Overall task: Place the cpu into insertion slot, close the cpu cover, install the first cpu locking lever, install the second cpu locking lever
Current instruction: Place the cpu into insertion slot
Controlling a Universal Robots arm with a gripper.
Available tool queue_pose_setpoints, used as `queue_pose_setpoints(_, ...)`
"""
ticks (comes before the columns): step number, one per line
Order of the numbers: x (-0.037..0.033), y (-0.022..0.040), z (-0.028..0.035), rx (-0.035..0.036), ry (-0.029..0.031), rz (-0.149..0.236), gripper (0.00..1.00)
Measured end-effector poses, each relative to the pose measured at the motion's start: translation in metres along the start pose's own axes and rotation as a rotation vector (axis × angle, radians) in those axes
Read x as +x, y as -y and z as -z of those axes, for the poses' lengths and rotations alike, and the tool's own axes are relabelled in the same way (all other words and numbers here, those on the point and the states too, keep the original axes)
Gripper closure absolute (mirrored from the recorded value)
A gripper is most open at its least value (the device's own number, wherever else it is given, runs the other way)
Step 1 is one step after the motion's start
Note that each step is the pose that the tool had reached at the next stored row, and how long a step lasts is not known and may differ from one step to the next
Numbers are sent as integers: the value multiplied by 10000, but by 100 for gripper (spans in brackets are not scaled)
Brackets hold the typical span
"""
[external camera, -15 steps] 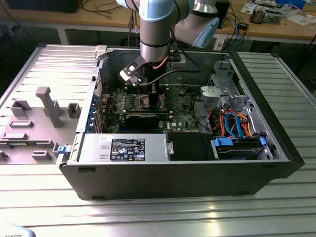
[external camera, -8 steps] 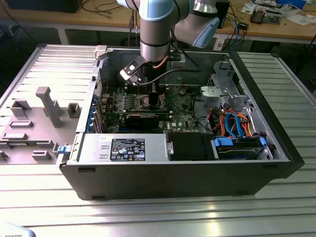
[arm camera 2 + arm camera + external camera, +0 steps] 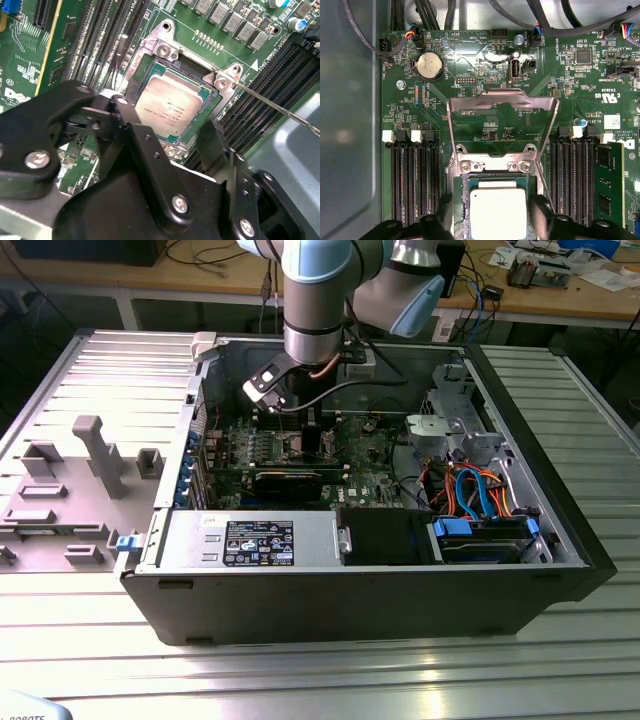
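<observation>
The cpu (image 3: 497, 212) (image 3: 169, 105), a small square chip with a silver-grey top, lies flat in the insertion slot (image 3: 145, 62) on the green motherboard (image 3: 470, 65) (image 3: 372, 455). The cpu cover (image 3: 502, 98), a silvery frame plate, stands swung up and open behind the socket. A thin wire locking lever (image 3: 270, 105) sticks out beside the socket, unlatched. My gripper (image 3: 492, 220) (image 3: 162, 120) (image 3: 300, 425) hovers low over the socket. It is open, with one black finger (image 3: 442, 215) on each side of the chip and a small gap to its edges.
Black memory slots (image 3: 415, 180) flank the socket on both sides, and a green memory module (image 3: 607, 180) sits further out. The open computer case (image 3: 560, 540) holds a long black expansion card (image 3: 290, 480), a drive bay with blue and orange cables (image 3: 480, 495) and a power supply (image 3: 250, 540). A grey parts fixture (image 3: 80, 480) lies outside.
</observation>
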State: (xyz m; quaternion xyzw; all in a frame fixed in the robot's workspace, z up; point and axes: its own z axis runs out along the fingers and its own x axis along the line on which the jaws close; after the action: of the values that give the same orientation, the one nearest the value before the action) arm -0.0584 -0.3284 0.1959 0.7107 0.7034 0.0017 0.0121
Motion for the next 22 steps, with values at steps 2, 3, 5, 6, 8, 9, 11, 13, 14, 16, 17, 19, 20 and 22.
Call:
queue_pose_setpoints(2,0,0,0,0,0,-1,25)
queue_pose_setpoints(3,0,0,0,-1,0,0,25)
queue_pose_setpoints(5,0,1,0,-1,0,-2,25)
queue_pose_setpoints(6,0,12,0,-1,0,-4,25)
queue_pose_setpoints(8,-4,49,1,0,-4,-1,25)
queue_pose_setpoints(9,-5,59,1,-1,-6,-1,25)
queue_pose_setpoints(11,-7,85,2,1,-7,-1,25)
queue_pose_setpoints(13,-7,98,2,1,-20,-1,25)
queue_pose_setpoints(14,-7,100,2,1,-33,-1,25)
queue_pose_setpoints(16,-5,100,1,-1,-52,-1,25)
queue_pose_setpoints(17,-5,100,1,0,-59,-1,25)
queue_pose_setpoints(19,-2,101,2,2,-88,-2,25)
queue_pose_setpoints(20,0,101,2,1,-101,-3,25)
queue_pose_setpoints(22,3,101,2,2,-130,-3,25)
